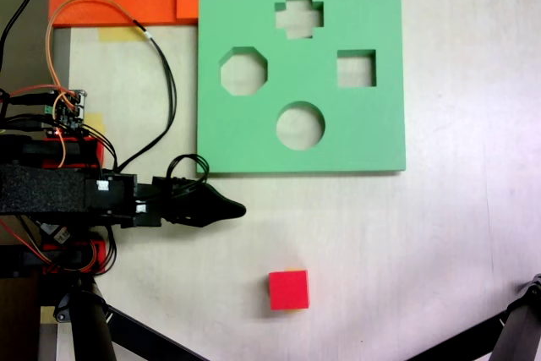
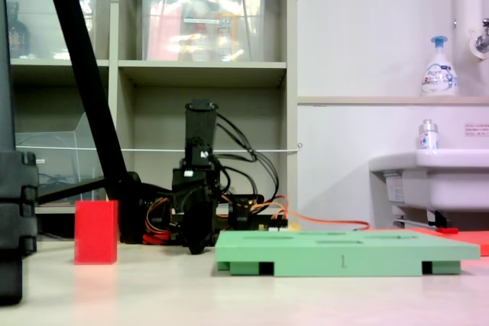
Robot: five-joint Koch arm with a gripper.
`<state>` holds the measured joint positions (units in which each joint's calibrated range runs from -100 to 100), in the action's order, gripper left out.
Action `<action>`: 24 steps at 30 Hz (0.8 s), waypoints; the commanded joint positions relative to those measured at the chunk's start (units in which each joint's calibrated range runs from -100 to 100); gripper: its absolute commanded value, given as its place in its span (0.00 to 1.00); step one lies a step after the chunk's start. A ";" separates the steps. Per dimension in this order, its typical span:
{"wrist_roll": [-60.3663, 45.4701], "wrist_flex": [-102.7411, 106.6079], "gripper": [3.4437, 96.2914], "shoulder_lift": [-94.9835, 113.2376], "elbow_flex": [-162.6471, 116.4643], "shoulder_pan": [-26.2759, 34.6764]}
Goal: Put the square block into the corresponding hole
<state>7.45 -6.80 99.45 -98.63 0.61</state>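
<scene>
Resting flat on the pale tabletop [image 1: 439, 234], the square block [image 1: 289, 289] sat near the bottom edge in the first exterior view, its sides running roughly parallel to the table edges; being taller than wide, it had a vertical long axis, and in the second exterior view it stood upright on one end [image 2: 96, 232]. It was well apart from the green foam board [image 1: 380, 137], which lay toward the top edge with its sides likewise square to the table. The corresponding hole [image 1: 356, 68] sat near the board's right side in the first exterior view, empty, with the tabletop showing through. The gripper [image 1: 226, 207] pointed toward the first exterior view's right, just below the board's lower left corner and apart from the block; its fingers seemed pressed together to a dark tip, holding nothing, though the view was too blurred to be sure.
</scene>
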 commanded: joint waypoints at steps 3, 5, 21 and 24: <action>-0.15 5.99 0.49 0.55 -1.37 0.10; -0.15 5.99 0.49 0.55 -1.37 0.10; 2.83 6.08 0.49 0.55 -1.37 -0.54; 10.21 5.12 0.51 0.55 -1.37 -2.15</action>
<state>13.26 -6.80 99.45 -98.63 -0.95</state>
